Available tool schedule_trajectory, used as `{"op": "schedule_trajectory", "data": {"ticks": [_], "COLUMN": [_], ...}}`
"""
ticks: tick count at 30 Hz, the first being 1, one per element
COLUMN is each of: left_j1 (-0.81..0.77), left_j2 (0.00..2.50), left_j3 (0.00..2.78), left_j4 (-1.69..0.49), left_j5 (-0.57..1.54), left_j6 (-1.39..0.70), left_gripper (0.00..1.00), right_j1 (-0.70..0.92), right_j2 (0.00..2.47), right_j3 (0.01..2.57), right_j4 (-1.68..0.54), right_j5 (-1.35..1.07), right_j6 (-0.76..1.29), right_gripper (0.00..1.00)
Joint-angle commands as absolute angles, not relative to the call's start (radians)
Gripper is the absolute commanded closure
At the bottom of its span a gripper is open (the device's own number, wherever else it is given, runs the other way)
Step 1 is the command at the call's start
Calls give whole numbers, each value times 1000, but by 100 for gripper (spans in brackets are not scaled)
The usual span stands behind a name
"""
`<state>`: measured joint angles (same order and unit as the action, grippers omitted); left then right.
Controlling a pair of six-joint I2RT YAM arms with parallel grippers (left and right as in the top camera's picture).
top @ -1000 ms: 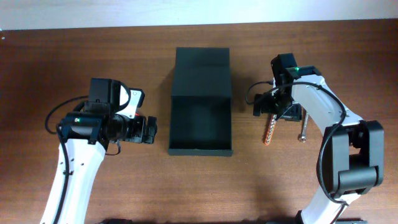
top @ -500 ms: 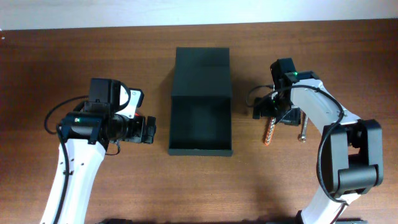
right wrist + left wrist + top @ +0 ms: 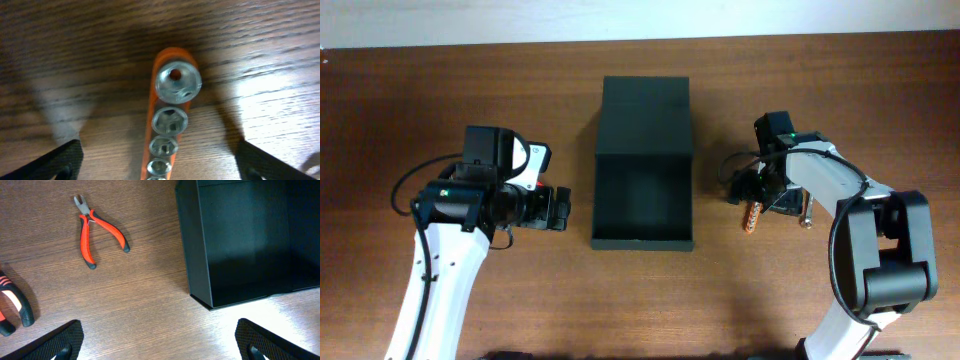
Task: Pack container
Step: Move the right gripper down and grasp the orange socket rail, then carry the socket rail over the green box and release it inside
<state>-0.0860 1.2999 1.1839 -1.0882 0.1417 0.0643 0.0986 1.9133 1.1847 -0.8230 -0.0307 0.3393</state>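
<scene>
The dark green container (image 3: pixel 642 195) lies open mid-table, its flap lid (image 3: pixel 645 112) folded back at the far end, nothing inside; its near corner shows in the left wrist view (image 3: pixel 240 240). My left gripper (image 3: pixel 563 208) is open and empty left of the box, its fingertips (image 3: pixel 65 340) wide apart above bare wood. My right gripper (image 3: pixel 760 192) is open and sits low over an orange socket rail (image 3: pixel 752 218). In the right wrist view the rail with its steel sockets (image 3: pixel 170 115) lies between the fingertips (image 3: pixel 62 160), which do not touch it.
Red-handled pliers (image 3: pixel 97 227) lie on the wood left of the box. A second red-and-black handled tool (image 3: pixel 12 305) shows at the frame's left edge. A metal tool (image 3: pixel 807 213) lies just right of the socket rail.
My right gripper has moved toward the table's front and settled over the socket rail. The left arm has not moved.
</scene>
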Motion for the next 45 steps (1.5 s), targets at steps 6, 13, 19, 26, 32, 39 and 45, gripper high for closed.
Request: {"op": "schedule_trajectory", "data": {"ticks": [6,13,19,26,32,39,45], "left_j1": [-91,-91,-91,-91,-91,-91,-91], "left_j2": [1298,1298,1298,1298,1298,1298,1298], "left_j3": [1202,1202,1202,1202,1202,1202,1202], "left_j4": [-1085,-1085,-1085,-1085,-1085,-1085,-1085], "left_j5": [134,134,134,134,134,134,134], "left_j6": [84,84,84,84,84,84,84], "left_gripper": [1,1,1,1,1,1,1], "right_j1": [90,90,90,90,90,90,113], "right_j2": [1920,1920,1920,1920,1920,1899,1782], "right_j3": [1123,1119,1119,1119,1119,1176,1353], "right_j4": [-807,-807,-807,-807,-807,-838,-944], "right_j5": [-33,-34,-41,-41,-41,-41,-114], "right_j6": [342,342,342,342,341,285,105], "right_gripper": [36,57,71,90,96,96,96]}}
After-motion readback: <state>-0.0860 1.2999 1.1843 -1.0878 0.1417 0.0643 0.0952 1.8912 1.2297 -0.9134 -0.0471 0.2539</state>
